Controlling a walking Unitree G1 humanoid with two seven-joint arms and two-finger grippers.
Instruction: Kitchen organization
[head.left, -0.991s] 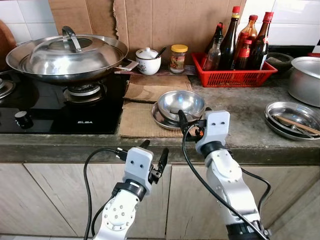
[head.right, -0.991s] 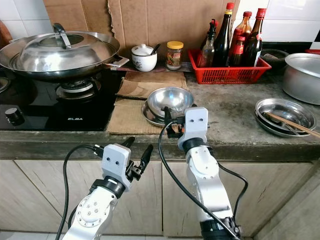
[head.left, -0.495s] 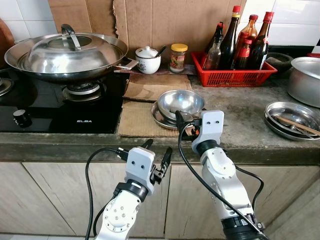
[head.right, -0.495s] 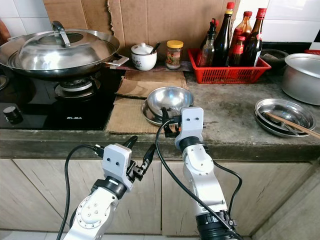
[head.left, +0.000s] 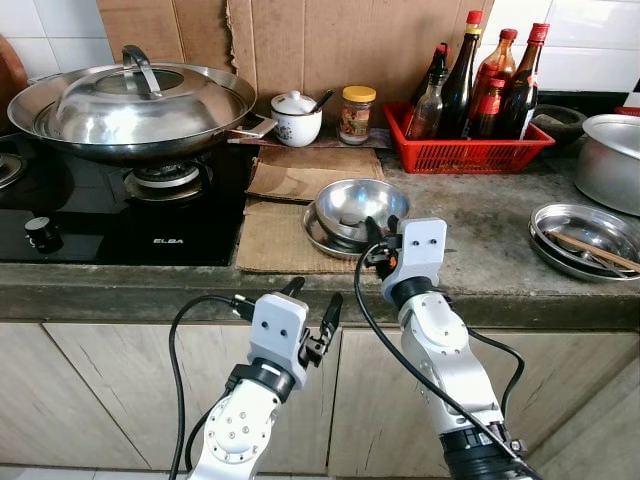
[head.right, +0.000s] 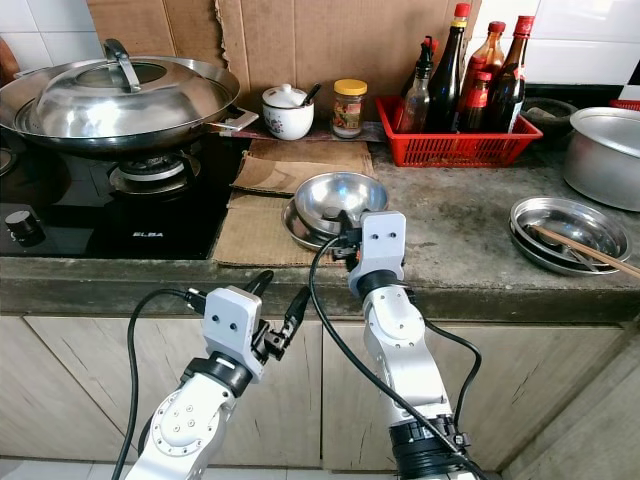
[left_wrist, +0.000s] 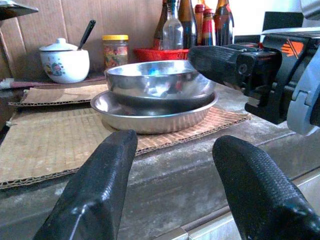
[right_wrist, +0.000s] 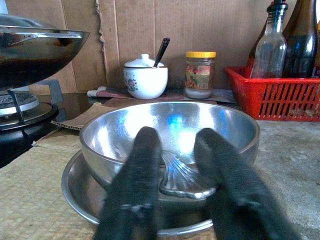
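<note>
One steel bowl (head.left: 360, 205) sits in one plate (head.left: 322, 233) near the worktop (head.left: 480, 250) edge, right end effector (right_wrist: 172, 187) narrowly parted at its rim, left end effector (head.left: 310, 305) wide below.

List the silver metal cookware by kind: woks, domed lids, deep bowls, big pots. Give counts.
Wide silver metal wok: 1
Domed silver metal lid: 1
Deep silver metal bowl: 1
Big silver metal pot: 1
Total: 4

both arms were silver with white wrist housings, each bearing two small dark screw holes, long black textured fingers and looping black cables.
</note>
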